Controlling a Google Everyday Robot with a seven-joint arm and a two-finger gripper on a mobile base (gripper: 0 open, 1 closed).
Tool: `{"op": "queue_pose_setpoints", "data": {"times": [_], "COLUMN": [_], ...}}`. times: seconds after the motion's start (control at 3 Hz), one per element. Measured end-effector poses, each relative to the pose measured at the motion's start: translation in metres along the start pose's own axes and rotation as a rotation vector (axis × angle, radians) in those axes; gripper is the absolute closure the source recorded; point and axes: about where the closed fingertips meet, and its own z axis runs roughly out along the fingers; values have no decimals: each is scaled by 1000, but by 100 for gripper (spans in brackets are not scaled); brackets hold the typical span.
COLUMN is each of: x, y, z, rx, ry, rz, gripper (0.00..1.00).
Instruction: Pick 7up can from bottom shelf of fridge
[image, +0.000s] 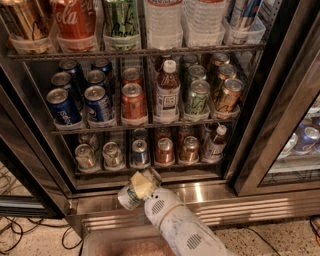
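Note:
A whitish 7up can (128, 198) with green markings is clasped in my gripper (139, 186), tilted, just in front of the fridge's shiny steel base (200, 192) and below the bottom shelf (150, 167). The yellowish fingers (142, 183) lie across the can's top end and the white arm runs down to the lower right. On that shelf stand two pale cans (85, 156) at the left, a blue-and-silver can (140, 151), two copper-red cans (164, 150) and a small bottle (215, 143).
The middle rack holds blue Pepsi cans (62, 106), a red can, a tall bottle (167, 92) and green and copper cans. The open glass door (280, 115) stands at the left. Cables (20, 235) lie on the speckled floor at the left.

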Motion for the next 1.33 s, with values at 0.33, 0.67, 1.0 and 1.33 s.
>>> {"op": "queue_pose_setpoints", "data": {"times": [0.33,0.67,1.0,1.33], "x": [31,13,13,8], "y": [12,6,6,9], "z": [-18,-20,-20,-23], "rx": [4,22,22,15], "ry": [-7,-83,-83,-147], "rz": [86,93,93,80], "gripper": [100,100,100,100]}}
